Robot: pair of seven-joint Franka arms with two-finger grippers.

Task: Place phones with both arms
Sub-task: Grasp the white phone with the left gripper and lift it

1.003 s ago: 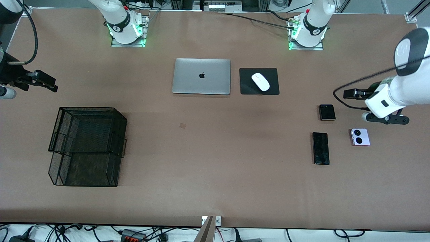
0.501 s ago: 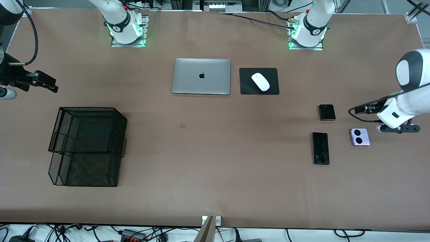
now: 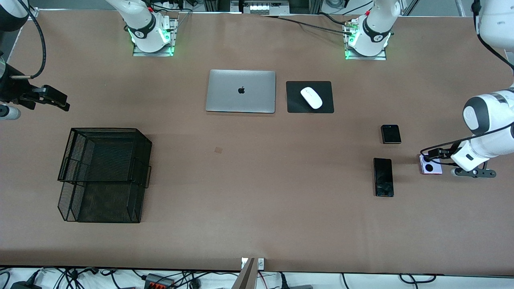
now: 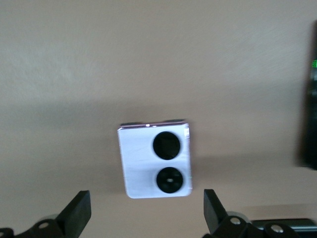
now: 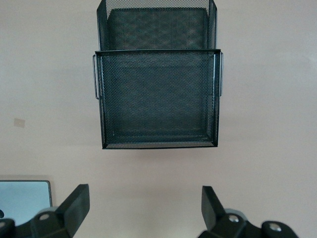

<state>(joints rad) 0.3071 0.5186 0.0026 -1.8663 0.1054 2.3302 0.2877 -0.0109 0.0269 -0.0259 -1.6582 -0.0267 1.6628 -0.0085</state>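
Three phones lie at the left arm's end of the table: a small squarish black one [image 3: 390, 134], a long slim black one [image 3: 383, 177] and a pinkish-white one [image 3: 431, 169] with two black circles. My left gripper [image 3: 435, 154] hangs open just over the pinkish-white phone. In the left wrist view that phone [image 4: 139, 163] lies flat just ahead of the open left gripper [image 4: 145, 199], touching neither finger. The long black phone [image 4: 311, 119] shows at that view's edge. My right gripper [image 3: 51, 97] waits open near the right arm's end of the table, and the right wrist view shows nothing in it [image 5: 145, 196].
A black wire-mesh basket [image 3: 104, 129] stands at the right arm's end, seen below the right gripper too [image 5: 158, 50]. A closed silver laptop [image 3: 241, 91] and a white mouse [image 3: 311, 97] on a black pad [image 3: 295, 105] sit mid-table near the arm bases.
The left arm has swung toward the front camera and lowered, bringing its gripper from beside the small black phone to over the pinkish-white phone. The right arm has not moved.
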